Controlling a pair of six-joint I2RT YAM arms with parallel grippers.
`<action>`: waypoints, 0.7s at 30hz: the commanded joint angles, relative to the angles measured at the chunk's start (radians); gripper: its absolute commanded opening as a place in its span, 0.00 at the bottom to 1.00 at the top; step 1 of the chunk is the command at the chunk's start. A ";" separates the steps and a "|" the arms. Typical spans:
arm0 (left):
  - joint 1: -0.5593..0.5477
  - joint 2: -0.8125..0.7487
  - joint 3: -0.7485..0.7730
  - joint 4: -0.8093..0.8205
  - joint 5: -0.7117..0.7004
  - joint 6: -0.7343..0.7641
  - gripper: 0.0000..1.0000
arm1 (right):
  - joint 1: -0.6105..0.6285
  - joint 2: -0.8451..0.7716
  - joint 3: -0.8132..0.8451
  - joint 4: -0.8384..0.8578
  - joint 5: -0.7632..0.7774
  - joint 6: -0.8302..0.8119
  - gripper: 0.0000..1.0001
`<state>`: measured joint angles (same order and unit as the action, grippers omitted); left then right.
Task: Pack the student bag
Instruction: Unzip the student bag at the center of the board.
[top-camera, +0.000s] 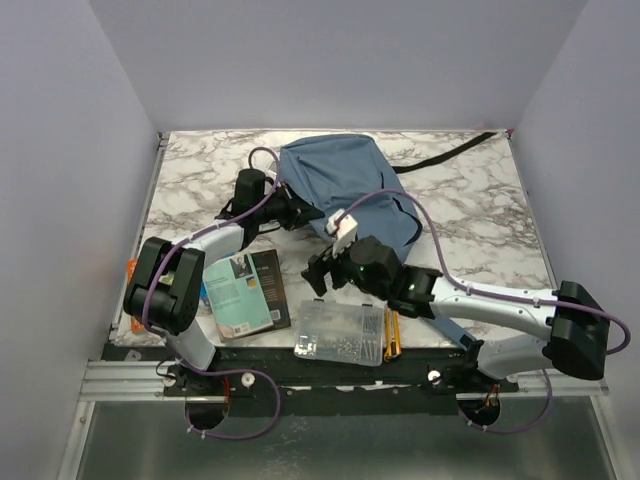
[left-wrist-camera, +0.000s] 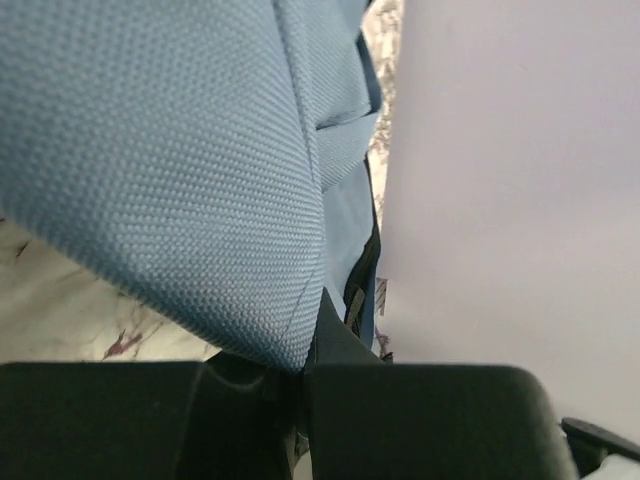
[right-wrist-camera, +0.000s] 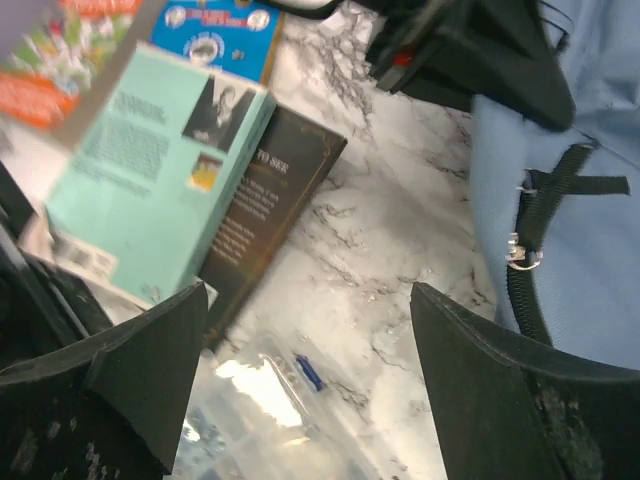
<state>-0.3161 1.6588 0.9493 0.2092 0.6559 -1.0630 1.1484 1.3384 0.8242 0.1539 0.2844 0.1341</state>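
Observation:
The student bag, a blue-grey backpack, lies at the back middle of the marble table. My left gripper is at its left edge, and in the left wrist view it is shut on a fold of the bag's fabric. My right gripper hovers open and empty in front of the bag. In the right wrist view it is over bare marble, with the bag and its black zip on the right.
A teal book lies on a dark book at the front left. A clear plastic case and two yellow pencils lie at the front edge. The bag's black strap trails to the back right. Walls enclose the table.

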 joint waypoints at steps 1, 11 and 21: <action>0.001 -0.004 -0.032 0.418 0.095 -0.050 0.00 | -0.175 -0.018 0.109 -0.198 -0.222 0.409 0.85; -0.008 0.001 -0.049 0.617 0.164 -0.074 0.00 | -0.535 0.090 0.216 -0.177 -0.584 0.542 0.58; -0.009 0.031 -0.058 0.619 0.156 -0.114 0.00 | -0.544 0.122 0.225 -0.141 -0.582 0.331 0.53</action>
<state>-0.3210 1.6852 0.8944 0.7170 0.7837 -1.1675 0.5957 1.4452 1.0164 0.0273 -0.2863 0.5636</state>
